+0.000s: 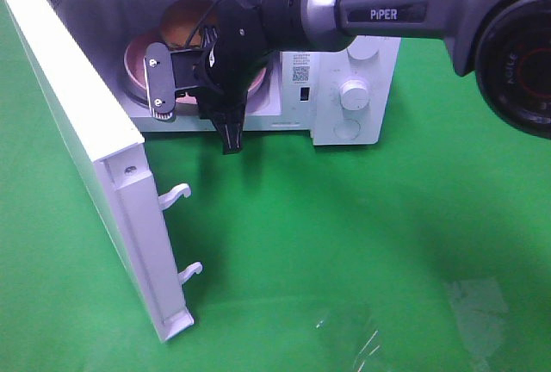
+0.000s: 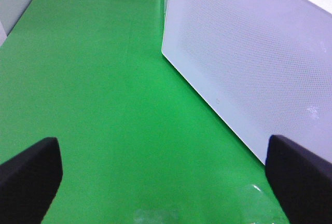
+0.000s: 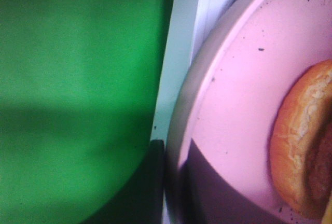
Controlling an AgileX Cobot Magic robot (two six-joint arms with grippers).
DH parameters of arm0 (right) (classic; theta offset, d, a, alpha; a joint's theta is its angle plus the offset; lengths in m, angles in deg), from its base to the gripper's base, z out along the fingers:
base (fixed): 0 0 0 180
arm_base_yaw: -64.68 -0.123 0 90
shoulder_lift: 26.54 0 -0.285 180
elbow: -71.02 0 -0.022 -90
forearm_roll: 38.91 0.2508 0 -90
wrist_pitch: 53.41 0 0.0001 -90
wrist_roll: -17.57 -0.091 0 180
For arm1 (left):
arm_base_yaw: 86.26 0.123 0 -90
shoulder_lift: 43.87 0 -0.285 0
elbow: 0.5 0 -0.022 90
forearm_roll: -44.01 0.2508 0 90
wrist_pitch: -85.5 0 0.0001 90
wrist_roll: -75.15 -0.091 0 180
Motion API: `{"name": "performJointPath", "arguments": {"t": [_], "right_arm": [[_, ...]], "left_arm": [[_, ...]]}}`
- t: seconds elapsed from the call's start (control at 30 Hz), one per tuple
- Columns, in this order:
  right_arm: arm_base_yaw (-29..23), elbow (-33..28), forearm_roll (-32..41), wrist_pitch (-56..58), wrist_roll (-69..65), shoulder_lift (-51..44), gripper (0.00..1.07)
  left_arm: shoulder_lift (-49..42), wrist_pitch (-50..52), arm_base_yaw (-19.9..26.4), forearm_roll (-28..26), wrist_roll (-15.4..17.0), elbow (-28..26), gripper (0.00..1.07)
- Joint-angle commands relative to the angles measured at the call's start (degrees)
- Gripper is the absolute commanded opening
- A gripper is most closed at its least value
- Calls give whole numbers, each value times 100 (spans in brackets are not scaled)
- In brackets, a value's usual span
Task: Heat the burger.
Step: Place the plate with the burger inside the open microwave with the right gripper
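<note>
The right gripper [image 3: 168,187] is clamped on the rim of the pink plate [image 3: 228,94], which carries the burger [image 1: 183,17] inside the open microwave [image 1: 344,122]. The left gripper [image 2: 166,177] hangs spread wide above the green cloth [image 2: 104,79], beside the microwave door [image 2: 249,53].

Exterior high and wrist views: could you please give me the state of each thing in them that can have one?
Microwave door: swung open.
Pink plate: inside the microwave, near the front of the cavity.
Burger: sitting on that plate.
Right gripper: closed on the plate's rim, as far as the wrist view shows.
Left gripper: open, empty, above the green cloth.
</note>
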Motion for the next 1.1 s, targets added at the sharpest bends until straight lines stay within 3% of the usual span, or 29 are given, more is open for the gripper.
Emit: {"name": "performJointPath", "arguments": {"t": [0.03, 0.37, 0.6, 0.67, 1.1], "right_arm": [[-6, 241, -109, -258, -40, 23, 0], [-6, 321, -92, -183, -34, 92, 5], [-6, 321, -6, -132, -40, 92, 20], [-6, 321, 63, -63, -40, 92, 33], [-6, -23, 275, -160, -40, -120, 48]], "left_arm": [[-86, 40, 0, 11, 0, 17, 99], [-86, 40, 0, 11, 0, 17, 99], [-86, 40, 0, 11, 0, 17, 99], [-86, 40, 0, 11, 0, 17, 99], [-86, 40, 0, 11, 0, 17, 99]]}}
